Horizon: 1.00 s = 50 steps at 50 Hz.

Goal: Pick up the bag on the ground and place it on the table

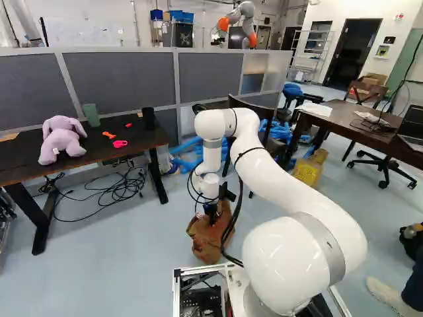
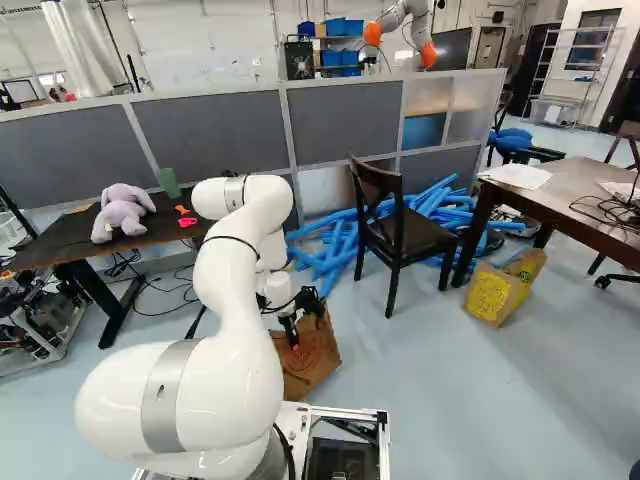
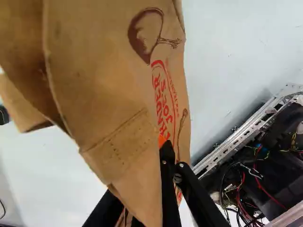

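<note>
The brown paper bag (image 2: 308,362) is just ahead of the base frame, tilted; whether its bottom touches the floor I cannot tell. My gripper (image 2: 291,334) points down at the bag's upper part. In the wrist view the gripper (image 3: 162,144) is shut on the bag (image 3: 109,85), whose wall passes between the fingers and hides part of them. An orange pad shows at the tip. A black table (image 1: 99,150) stands at the left of the left base view, bearing a purple plush toy (image 1: 61,139), a green cup (image 1: 91,115) and small orange and pink things.
A dark chair (image 2: 402,230) stands beside blue foam tubes (image 2: 340,240). Right of them are a brown table (image 2: 580,195) and a yellow-printed paper bag (image 2: 505,287). Loose cables (image 1: 112,191) lie under the black table. Grey partitions (image 1: 119,79) run behind; another robot (image 1: 241,20) stands beyond.
</note>
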Available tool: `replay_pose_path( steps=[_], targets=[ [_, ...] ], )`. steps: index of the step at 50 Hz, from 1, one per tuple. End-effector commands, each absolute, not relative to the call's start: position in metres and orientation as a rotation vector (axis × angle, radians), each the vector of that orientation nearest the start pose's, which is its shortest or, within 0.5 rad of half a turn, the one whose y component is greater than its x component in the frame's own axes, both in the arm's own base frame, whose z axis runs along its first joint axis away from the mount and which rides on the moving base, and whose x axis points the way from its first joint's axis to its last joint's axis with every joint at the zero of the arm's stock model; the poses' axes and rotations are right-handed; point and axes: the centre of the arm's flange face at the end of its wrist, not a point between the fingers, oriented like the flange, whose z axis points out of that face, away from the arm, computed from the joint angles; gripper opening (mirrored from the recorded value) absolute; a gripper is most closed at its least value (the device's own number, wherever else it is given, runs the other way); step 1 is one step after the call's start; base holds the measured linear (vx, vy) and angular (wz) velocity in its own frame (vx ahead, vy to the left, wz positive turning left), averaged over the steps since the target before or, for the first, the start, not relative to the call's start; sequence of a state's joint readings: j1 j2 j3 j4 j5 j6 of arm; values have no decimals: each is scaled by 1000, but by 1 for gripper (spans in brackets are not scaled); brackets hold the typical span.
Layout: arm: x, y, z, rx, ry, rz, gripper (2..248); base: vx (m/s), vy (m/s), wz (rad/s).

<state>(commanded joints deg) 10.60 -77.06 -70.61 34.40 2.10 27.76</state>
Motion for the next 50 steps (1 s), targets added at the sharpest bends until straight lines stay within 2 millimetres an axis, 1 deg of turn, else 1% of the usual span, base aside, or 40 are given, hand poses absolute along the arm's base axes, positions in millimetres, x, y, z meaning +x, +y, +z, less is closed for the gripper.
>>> replay_pose_path(
  steps=[18,50],
  targets=[
    [464,85,-51,-2917,1309,77,22,0,0,0],
    [460,85,-2,-2985,1086,50,22,0,0,0]
  ],
)
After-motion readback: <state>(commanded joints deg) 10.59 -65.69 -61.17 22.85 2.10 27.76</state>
